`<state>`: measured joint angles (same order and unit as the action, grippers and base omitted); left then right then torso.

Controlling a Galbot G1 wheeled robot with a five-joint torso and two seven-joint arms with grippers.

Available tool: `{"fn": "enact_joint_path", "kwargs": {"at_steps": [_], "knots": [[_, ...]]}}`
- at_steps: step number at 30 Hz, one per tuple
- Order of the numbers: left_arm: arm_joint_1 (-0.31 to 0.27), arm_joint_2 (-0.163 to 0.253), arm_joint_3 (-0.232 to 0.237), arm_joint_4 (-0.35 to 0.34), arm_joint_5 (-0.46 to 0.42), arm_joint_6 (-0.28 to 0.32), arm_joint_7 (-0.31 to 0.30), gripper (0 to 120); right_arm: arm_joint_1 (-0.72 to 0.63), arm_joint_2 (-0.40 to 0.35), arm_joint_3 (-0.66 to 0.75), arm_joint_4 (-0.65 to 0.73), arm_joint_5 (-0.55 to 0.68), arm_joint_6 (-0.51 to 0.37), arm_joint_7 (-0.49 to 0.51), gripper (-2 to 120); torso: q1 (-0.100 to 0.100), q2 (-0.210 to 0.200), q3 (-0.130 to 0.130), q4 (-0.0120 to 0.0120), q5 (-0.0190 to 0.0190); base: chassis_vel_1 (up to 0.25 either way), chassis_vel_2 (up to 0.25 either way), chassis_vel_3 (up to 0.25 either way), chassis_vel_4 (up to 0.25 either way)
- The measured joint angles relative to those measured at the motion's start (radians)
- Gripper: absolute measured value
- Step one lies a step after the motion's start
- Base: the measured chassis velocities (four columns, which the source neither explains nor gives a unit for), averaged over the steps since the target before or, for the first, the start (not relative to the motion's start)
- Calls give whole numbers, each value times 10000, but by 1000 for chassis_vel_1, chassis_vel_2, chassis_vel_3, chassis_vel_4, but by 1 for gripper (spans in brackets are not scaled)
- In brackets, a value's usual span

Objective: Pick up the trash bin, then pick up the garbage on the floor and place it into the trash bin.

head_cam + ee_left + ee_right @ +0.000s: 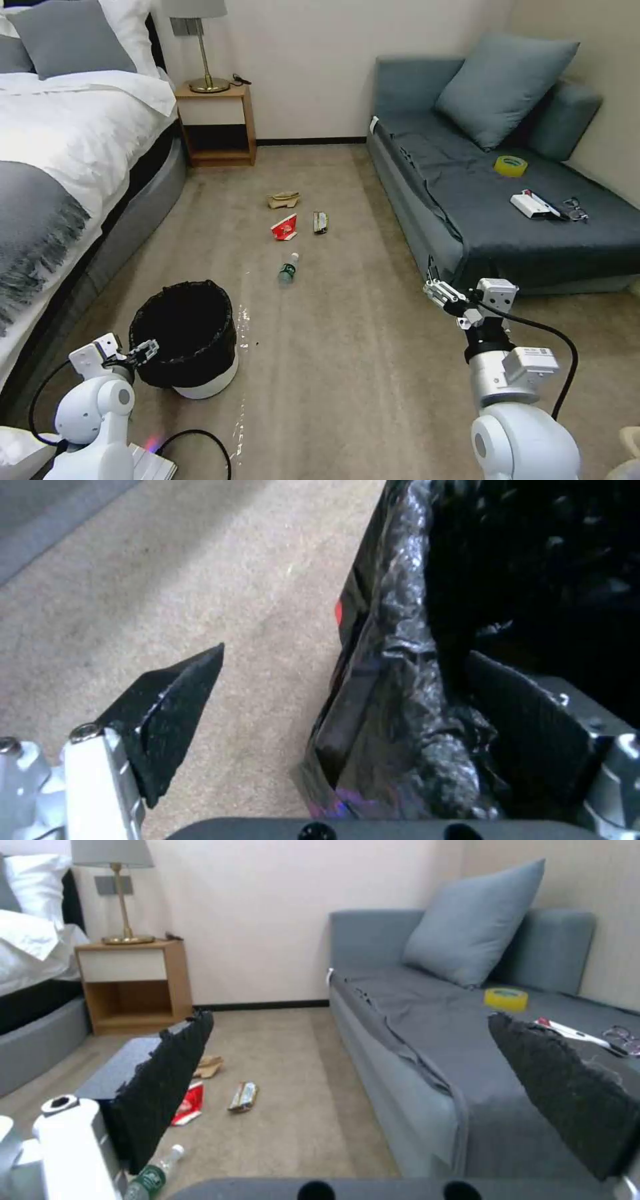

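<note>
your left gripper (pixel 347 715) is spread astride the bin (pixel 193 383) rim, ready to pinch; right gripper (pixel 437 291) hangs spread, waiting.

In my left wrist view the trash bin (pixel 413 645) runs off the frame, its base unseen. In my right wrist view a pad hides part of the red-and-white carton (pixel 189 1101), and the bottle (pixel 155 1174) is cut by the edge.
</note>
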<state>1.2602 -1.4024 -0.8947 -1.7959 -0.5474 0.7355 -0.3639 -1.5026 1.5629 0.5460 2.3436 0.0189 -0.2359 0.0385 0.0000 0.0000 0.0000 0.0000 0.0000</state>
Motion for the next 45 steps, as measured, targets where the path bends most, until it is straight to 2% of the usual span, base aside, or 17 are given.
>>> {"fn": "enact_joint_path", "kwargs": {"at_steps": [5, 8, 11, 13, 15, 18, 19, 23, 24, 26, 34, 38, 40, 42, 43, 45], "knots": [[-50, -14, -2, 156, -17, -27, -4, 88, 33, -12, -6, -54, 3, 12, 0, 100, 0, 0, -1, 0, 5, 0, 0, 0, 0], [-66, -48, -13, 228, -23, -61, -3, 71, 54, -23, -6, -94, 3, 31, 0, 100, 0, 1, -1, 1, 7, 0, 0, 0, 0], [-67, -65, -17, 246, -28, -70, -3, 64, 56, -29, -8, -104, 3, 43, 0, 100, 0, 1, -1, 1, 6, 0, 0, 0, 0], [-66, -81, -13, 246, -57, -72, -3, 52, 54, -34, -8, -107, 3, 71, 0, 100, 0, 1, -1, 1, 4, 0, 0, 0, 0], [-64, -87, -11, 246, -68, -72, -3, 49, 48, -35, -8, -107, 2, 83, 1, 100, 0, 1, -1, 1, 3, 0, 0, 0, 0], [-56, -99, -8, 268, -133, -86, -3, 35, 23, -41, -8, -107, 0, 127, 14, 100, 0, 1, -1, 1, 3, 0, 0, 0, 0], [-56, -99, -8, 268, -133, -86, -3, 35, 23, -41, -8, -107, 0, 127, 14, 100, 0, 1, -1, 1, 3, 0, 0, 0, 0], [-52, -114, -10, 304, -200, -111, -3, 16, -1, -61, -15, -91, -1, 185, 111, 100, 0, 1, -2, 1, 4, 0, 0, 0, 0], [-52, -114, -10, 304, -200, -111, -3, 16, -1, -61, -15, -91, -1, 185, 111, 100, 0, 1, -2, 1, 4, 0, 0, 0, 0], [-60, -120, -18, 327, -270, -113, 6, 7, -15, -80, -16, -65, -1, 205, 137, 100, 0, 2, -2, 2, 3, 0, 0, 0, 0], [-70, -184, -49, 297, -344, -218, -6, 5, -48, -126, 15, -3, 11, 266, 183, 100, 0, 1, -2, 0, -4, 0, 0, 0, 0], [23, -210, -80, -19, -331, -262, -43, 5, -49, -124, 1, -2, 81, 428, 375, 100, 0, -2, 1, -2, -17, 0, 0, 0, 0], [71, -211, -116, -254, -279, -260, -43, 5, -12, -121, -37, -33, 216, 605, 491, 100, 0, -2, 2, -2, -20, 0, 0, 0, 0], [196, -180, -243, -934, -205, -242, -82, 4, 24, -138, -77, -48, 630, 978, 511, 100, 0, -2, 2, 0, -8, 0, 0, 0, 0], [196, -180, -243, -934, -205, -242, -82, 4, 24, -138, -77, -48, 630, 978, 511, 100, 0, -2, 2, 0, -8, 0, 0, 0, 0], [329, -146, -354, -1597, -161, -139, -67, 4, 76, -177, -60, -46, 976, 1303, 407, 100, 0, -1, 1, 2, -1, 0, 0, 0, 0]]}}
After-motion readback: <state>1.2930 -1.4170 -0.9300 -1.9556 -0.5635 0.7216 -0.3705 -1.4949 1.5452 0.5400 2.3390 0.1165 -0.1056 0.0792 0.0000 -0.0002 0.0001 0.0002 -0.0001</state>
